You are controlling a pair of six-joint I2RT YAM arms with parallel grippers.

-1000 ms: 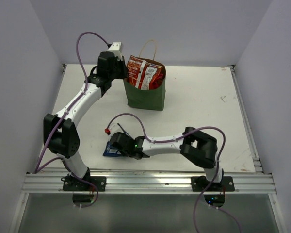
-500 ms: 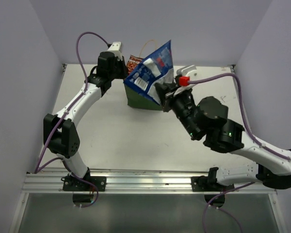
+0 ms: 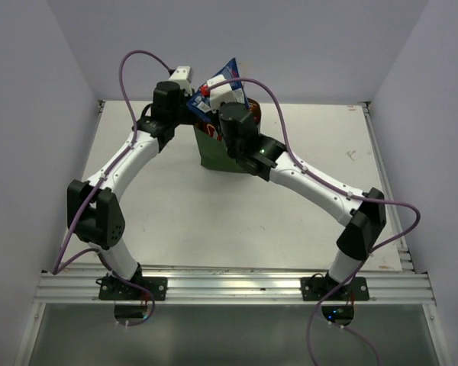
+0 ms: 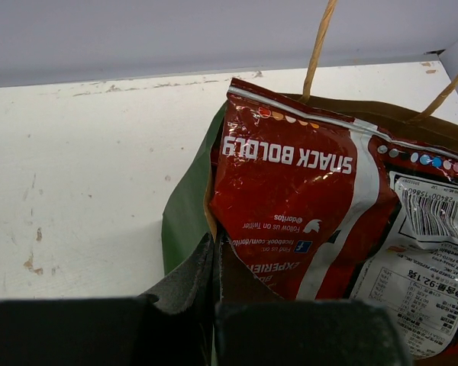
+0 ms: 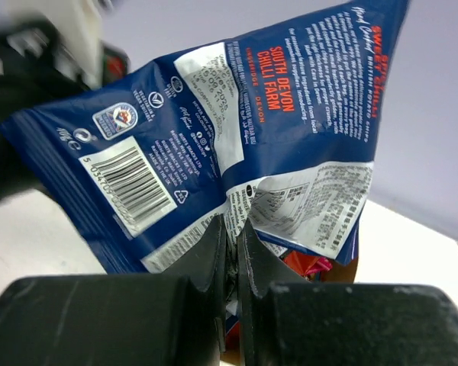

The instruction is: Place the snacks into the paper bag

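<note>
At 12 o'clock on the white tabletop (image 3: 175, 206): a dark green paper bag (image 3: 212, 158), upright, brown inside, mouth open. In the left wrist view, one tan handle (image 4: 318, 49) rising at 12 o'clock above the rim, a second strand at 2 o'clock.

Inside, leaning against the wall at the bag's 9 o'clock side: a red packet (image 4: 290, 198), lettering upside down, top edge poking above the rim. Just beside it, at 4 o'clock in that view, a white panel (image 4: 427, 252) with a barcode; cannot tell whether part of the same packet or another.

From 9 o'clock of the bag, the left arm (image 3: 130, 156) reaching in. State of the left jaws: closed almost completely, pinching the bag's wall at the rim, green outside and brown inside squeezed between two dark fingers (image 4: 305, 335).

From 4 o'clock, the right arm (image 3: 313, 183) stretched across, wrist in front of the bag. State of the right jaws: clamped tight on the lower edge of a blue packet (image 5: 214, 130), only a thin slit left, foil caught in it. Blue packet held upright over the bag's mouth, top corner pointing to 12 o'clock in the top view, barcode and small print facing the wrist camera. Under it, at 5 o'clock in the right wrist view, a scrap of red and the bag's brown rim. Bottom edge of the blue packet below the rim or not: cannot tell.
</note>
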